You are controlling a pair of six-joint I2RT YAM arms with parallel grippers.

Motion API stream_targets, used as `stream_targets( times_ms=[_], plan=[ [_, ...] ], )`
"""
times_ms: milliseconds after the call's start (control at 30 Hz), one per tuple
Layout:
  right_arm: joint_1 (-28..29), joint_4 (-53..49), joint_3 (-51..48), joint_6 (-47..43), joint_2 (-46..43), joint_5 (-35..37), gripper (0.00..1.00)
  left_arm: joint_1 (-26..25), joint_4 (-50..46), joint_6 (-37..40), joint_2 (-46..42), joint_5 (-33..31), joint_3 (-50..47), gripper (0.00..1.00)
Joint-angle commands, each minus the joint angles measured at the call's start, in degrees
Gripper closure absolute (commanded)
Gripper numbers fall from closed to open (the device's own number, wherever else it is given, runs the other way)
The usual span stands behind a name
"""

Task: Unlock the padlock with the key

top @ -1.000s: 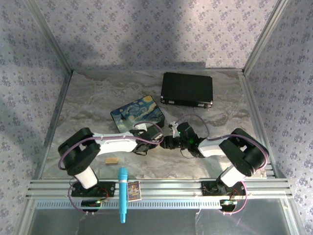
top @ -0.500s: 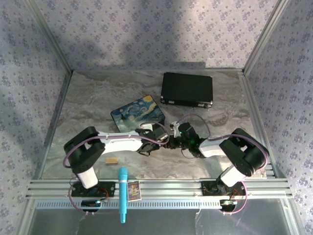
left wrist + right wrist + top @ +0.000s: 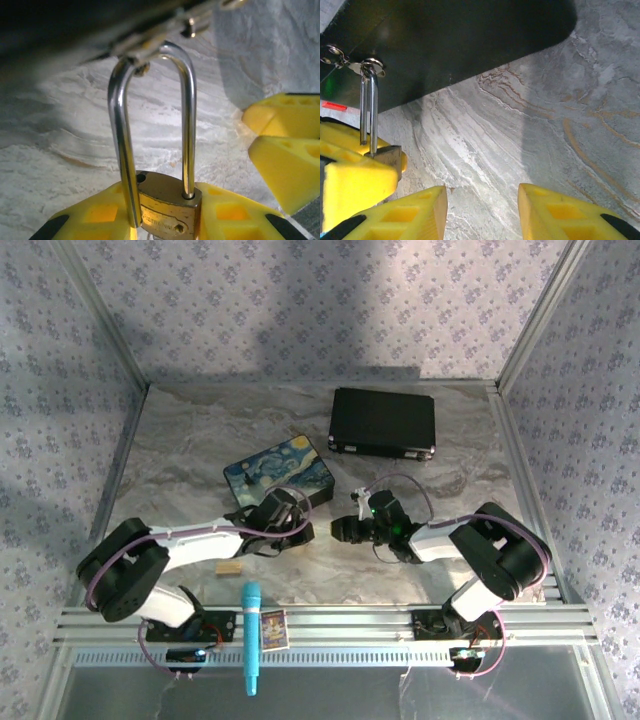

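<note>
- two grippers face each other near the middle of the grey marble-patterned table (image 3: 200, 430), just in front of the starry-night painted box (image 3: 280, 472).
- left gripper (image 3: 291, 524): yellow fingers clamped on the body of the tiny brass-gold padlock with a silver shackle (image 3: 169, 204); the shackle projects beyond the fingertips.
- right gripper (image 3: 482, 207): jaws part open, nothing held, just beside the padlock.
- the box's metal latch: at the bend of the shackle.
- one shackle leg appears to sit beside an empty hole; whether the lock is already open cannot be told.
- step in hand: handling the lock at the box's latch. the next move calls for the left gripper to let go of the padlock and grip again.
</note>
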Motion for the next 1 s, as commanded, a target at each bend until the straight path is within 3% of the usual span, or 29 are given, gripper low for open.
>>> stream_targets(
  times_ms=[0, 133, 400, 567, 633, 700, 767, 967],
  plan=[
    [-0.44, 0.67, -0.65, 0.82, 0.54, -0.34, 0.58, -0.4, -19.33, 3.8, 2.73, -5.16, 8.29, 0.85],
    [-0.42, -0.1, -1.02, 0.57, -0.4, 0.39, 0.58, -2.77, -40.07, 3.21, 6.46, -20.31, 17.99, 0.8],
    [-0.42, -7.32, 0.98, -1.22, -4.39, 2.76, 0.58, -6.7, -64.82, -5.43, 23.08, -37.89, 30.67, 0.71],
    [-0.66, -11.18, 2.1, -2.99, -6.42, 3.27, 0.58, -11.22, -68.57, -10.87, 28.32, -42.8, 35.16, 0.67],
    [-1.09, -11.49, 1.79, -2.94, -6.9, 3.32, 0.58, -13.11, -70.39, -12.39, 30.63, -44.19, 37.6, 0.6],
    [-1.57, -11.15, 1.33, -2.44, -7.13, 3.65, 0.58, -14.8, -71.92, -13.81, 33.03, -44.9, 39.85, 0.59],
    [-1.96, -10.55, 0.81, -1.78, -7.27, 4.0, 0.58, -16.44, -73.39, -15.68, 34.76, -45.3, 41.54, 0.52],
    [-2.24, -10.26, 0.59, -1.19, -7.18, 4.54, 0.58, -18.68, -73.74, -16.29, 35.27, -44.47, 42.26, 0.49]
  ],
)
